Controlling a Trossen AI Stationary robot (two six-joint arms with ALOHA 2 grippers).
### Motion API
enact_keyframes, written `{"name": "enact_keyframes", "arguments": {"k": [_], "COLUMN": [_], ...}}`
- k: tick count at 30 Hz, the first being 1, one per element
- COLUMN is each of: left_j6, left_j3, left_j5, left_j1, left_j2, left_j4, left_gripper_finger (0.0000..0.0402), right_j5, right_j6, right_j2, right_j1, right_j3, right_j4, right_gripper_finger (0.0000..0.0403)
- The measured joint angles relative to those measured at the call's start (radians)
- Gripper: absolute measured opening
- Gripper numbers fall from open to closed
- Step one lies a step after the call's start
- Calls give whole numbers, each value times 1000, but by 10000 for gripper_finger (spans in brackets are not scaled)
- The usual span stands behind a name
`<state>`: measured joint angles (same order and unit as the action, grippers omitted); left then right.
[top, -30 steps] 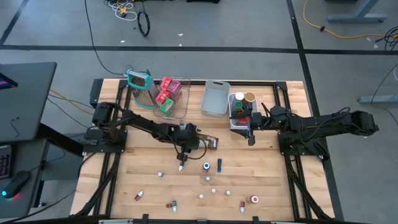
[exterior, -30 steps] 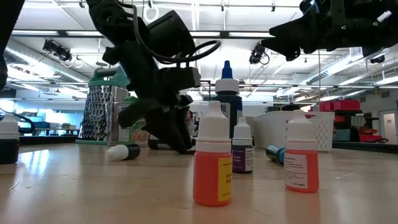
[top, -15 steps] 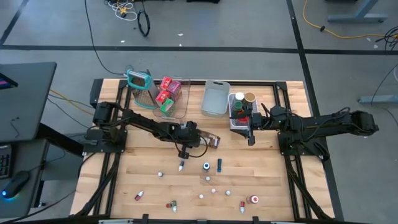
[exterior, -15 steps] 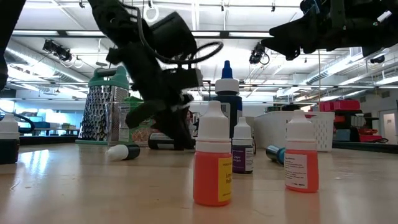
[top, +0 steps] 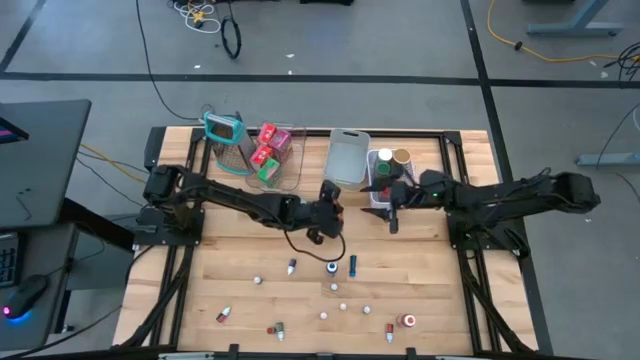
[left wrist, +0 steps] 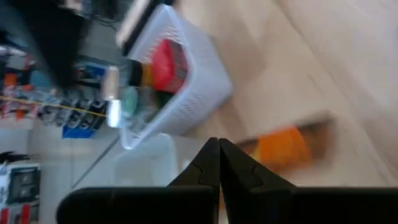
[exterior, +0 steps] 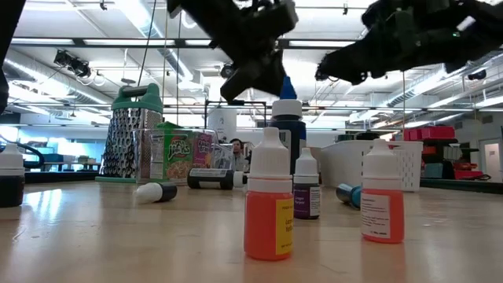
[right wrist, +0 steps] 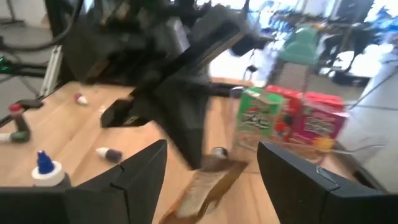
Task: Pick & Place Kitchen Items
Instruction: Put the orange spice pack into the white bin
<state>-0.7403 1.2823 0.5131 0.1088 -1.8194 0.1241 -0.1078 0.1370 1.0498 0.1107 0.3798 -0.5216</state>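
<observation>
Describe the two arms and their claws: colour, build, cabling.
Both arms are black, built of slim jointed links. The left arm has a black cable looping loose near its wrist; its claw ends in two dark, tapering, wedge-shaped fingers. The right arm looks the same, and its claw has two broad, flat, dark fingers. No markings are readable on either.

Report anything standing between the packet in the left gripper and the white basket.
Nothing lies on the table between the left gripper, shut on the brown packet, and the white basket. The open right gripper hangs by the basket's near edge, its fingers reaching into the gap between them.
</observation>
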Motion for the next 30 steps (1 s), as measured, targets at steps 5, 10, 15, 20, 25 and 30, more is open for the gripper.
{"name": "enact_keyframes", "arguments": {"k": [5, 10, 15, 20, 25, 30], "left_j6": [-7, 58, 150, 153, 215, 345], "left_j3": [18, 18, 18, 18, 18, 18], "left_j5": [4, 18, 144, 393, 409, 409], "left_j1": [-24, -32, -22, 23, 50, 49], "left_j2": [0, 0, 0, 54, 183, 309], "left_j4": [1, 47, 88, 116, 183, 280], "left_gripper_finger": [1, 1, 11, 6, 7, 13], "right_j5": [9, 48, 37, 17, -50, -66], "right_j6": [-40, -123, -76, -50, -50, -39], "right_j2": [124, 241, 331, 393, 477, 557], "right_j1": [-18, -13, -14, -13, -10, 0], "right_j3": [97, 194, 238, 251, 251, 273], "right_j4": [47, 199, 222, 186, 46, -2], "right_gripper_finger": [261, 261, 261, 261, 261, 254]}}
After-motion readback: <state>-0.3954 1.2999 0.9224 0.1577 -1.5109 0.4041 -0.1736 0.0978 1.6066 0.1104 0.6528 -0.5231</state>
